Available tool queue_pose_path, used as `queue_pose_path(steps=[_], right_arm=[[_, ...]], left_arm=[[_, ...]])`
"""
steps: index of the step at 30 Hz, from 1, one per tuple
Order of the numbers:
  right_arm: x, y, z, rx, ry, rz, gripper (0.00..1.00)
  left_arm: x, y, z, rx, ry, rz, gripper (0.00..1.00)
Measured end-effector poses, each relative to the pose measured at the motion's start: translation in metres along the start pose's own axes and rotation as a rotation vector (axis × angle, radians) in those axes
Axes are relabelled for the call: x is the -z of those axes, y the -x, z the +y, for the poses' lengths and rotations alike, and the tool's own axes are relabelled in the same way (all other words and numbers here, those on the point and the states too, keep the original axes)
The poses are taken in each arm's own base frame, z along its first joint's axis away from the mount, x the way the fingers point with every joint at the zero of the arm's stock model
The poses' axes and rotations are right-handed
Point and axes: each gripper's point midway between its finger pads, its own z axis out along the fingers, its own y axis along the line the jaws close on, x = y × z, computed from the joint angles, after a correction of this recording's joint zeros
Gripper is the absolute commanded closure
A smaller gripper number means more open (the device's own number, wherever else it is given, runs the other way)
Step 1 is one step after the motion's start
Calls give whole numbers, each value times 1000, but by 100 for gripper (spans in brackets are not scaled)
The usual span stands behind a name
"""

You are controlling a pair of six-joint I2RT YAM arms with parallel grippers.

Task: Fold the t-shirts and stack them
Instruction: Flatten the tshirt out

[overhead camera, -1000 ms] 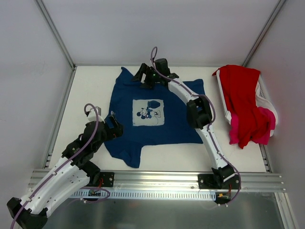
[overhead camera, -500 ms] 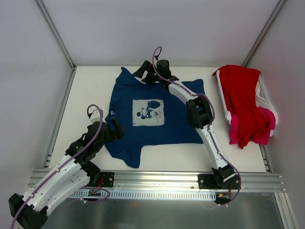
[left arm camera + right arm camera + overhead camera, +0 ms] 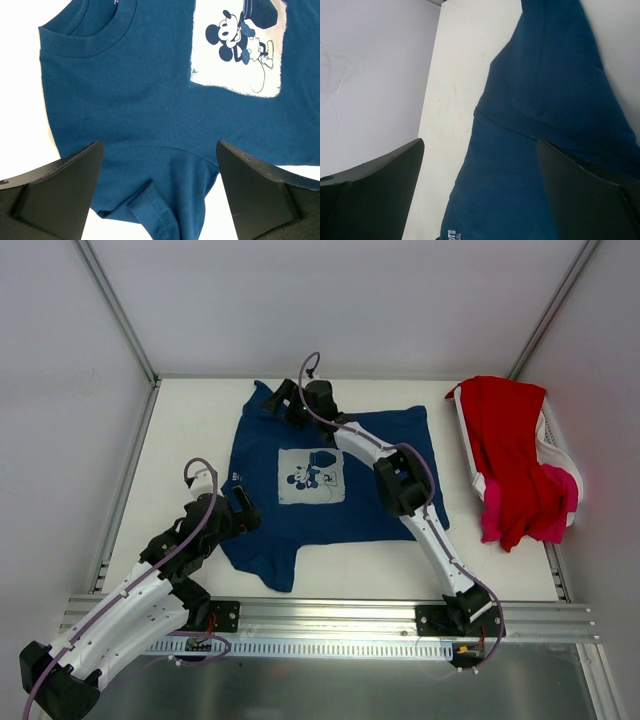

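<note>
In the middle of the table (image 3: 185, 430) the navy tee (image 3: 340, 520) lies spread flat with its mouse print (image 3: 311, 476) facing up. The collar is to the left and the hem to the right, with one sleeve pointing far and the other near. Laid open like this, it looks ready for a first fold.

The left gripper (image 3: 243, 505) hovers over the near shoulder, just above the near sleeve (image 3: 275, 565). Its jaws are wide apart and hold nothing. The right gripper (image 3: 280, 402) reaches across the shirt to the far sleeve (image 3: 262, 392), also spread wide and empty. With one gripper at each sleeve on the collar end, the likely aim is to pinch both sides together so the cloth folds evenly.

Well apart, at the right edge, the red tee (image 3: 510, 455) is draped over the white basket (image 3: 556, 443). The pink tee (image 3: 562, 508) shows beneath it. Neither is folded yet.
</note>
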Motion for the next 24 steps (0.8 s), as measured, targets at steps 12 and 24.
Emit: queue_pose_path(steps=[12,24], right_arm=[[-21,-27,-9,-5,-27,-30,1],[-24,-16,-19,25,-89,-110,1]], left_arm=[[-1,-1,1,4,8,-1,4],[-3,-6,6,1,17,10,4]])
